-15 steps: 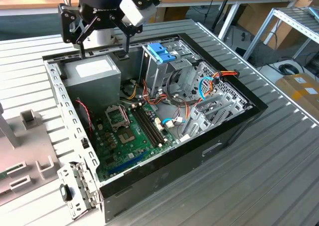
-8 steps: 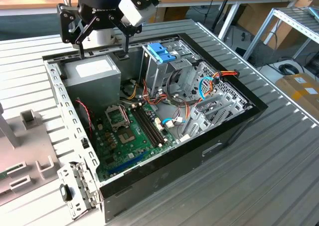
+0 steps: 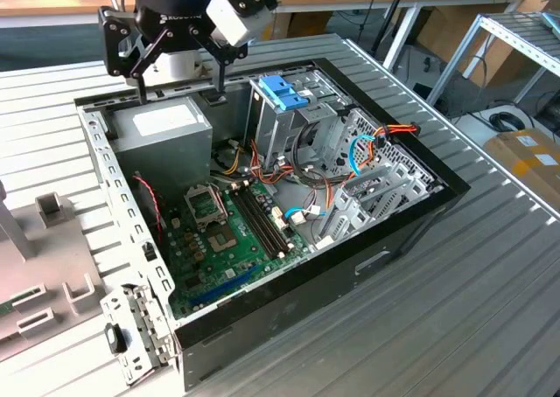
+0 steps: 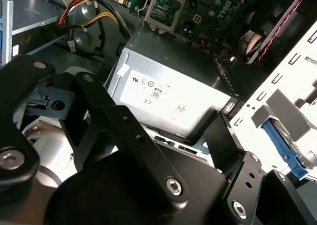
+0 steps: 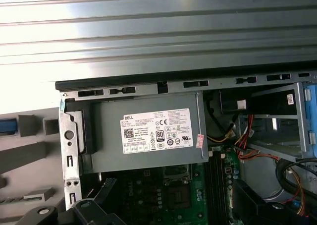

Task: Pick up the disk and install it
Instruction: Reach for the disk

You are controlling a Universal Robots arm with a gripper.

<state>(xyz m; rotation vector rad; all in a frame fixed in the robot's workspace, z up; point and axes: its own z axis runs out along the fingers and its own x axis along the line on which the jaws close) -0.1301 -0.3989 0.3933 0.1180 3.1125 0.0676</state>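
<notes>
- While the claw (image 3: 179, 75) hangs over the grey power-supply box (image 3: 166, 126) at one corner of the open computer case (image 3: 350, 275), its fingers stand apart and hold nothing.
- The blue-edged disk (image 4: 283, 141) sits outside the case wall, beside a grey holder (image 4: 280, 113).

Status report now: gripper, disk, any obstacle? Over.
Gripper open, empty, over the power supply. Disk beyond the case wall, blue edge showing, not gripped. That wall stands between them.
</notes>
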